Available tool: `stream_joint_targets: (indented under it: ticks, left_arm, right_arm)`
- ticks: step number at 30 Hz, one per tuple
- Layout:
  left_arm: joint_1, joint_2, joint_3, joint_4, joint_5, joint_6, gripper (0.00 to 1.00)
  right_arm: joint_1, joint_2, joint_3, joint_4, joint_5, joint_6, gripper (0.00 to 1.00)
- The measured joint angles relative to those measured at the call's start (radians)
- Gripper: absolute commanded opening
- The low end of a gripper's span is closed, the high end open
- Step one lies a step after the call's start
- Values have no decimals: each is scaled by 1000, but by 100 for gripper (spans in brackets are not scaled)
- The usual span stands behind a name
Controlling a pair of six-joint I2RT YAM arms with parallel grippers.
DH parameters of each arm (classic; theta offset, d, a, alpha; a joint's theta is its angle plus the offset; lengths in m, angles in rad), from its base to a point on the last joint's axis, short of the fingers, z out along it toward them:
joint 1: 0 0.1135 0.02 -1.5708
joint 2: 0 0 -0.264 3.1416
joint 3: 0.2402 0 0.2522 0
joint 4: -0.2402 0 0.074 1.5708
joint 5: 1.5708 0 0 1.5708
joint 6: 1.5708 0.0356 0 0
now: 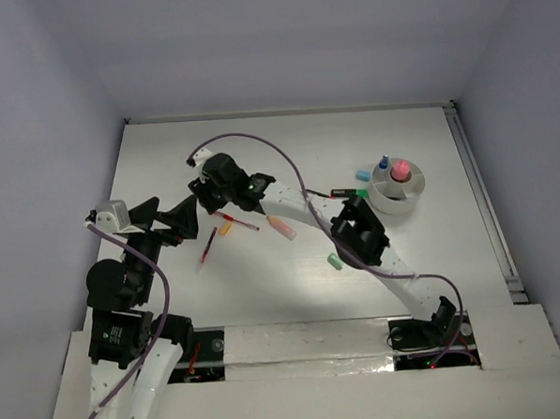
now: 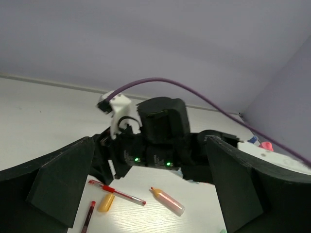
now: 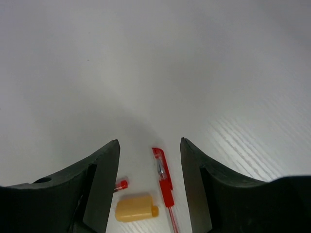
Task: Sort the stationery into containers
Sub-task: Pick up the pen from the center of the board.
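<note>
Red pen [image 3: 165,182] and orange marker [image 3: 135,208] lie on the white table [image 3: 146,73], framed by the right hand [image 3: 149,145], fingers spread! Left hand [image 1: 166,215] gapes empty. Cup [image 1: 389,204] stands well apart.

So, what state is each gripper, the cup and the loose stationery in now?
left gripper: open, empty.
right gripper: open, empty, over the red pen.
cup: upright, holding the pink-capped bottle and a blue marker.
red pen: lying flat on the table.
orange marker: lying flat beside that pen.
pink marker: lying flat, outside the cup.
mint eraser: loose, outside the cup.
</note>
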Motion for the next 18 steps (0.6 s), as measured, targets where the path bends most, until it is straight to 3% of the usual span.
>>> stream_joint_targets:
  ticks: [5, 14, 18]
  left_arm:
    - [0, 5, 0, 0, 0, -1, 99]
    - [8, 22, 0, 1, 5, -1, 99]
    - [8, 29, 0, 1, 10, -1, 99]
  right_arm:
    - [27, 136, 156, -75, 0, -28, 57]
    - [28, 188, 161, -139, 42, -75, 54]
    - [24, 188, 151, -128, 48, -87, 43]
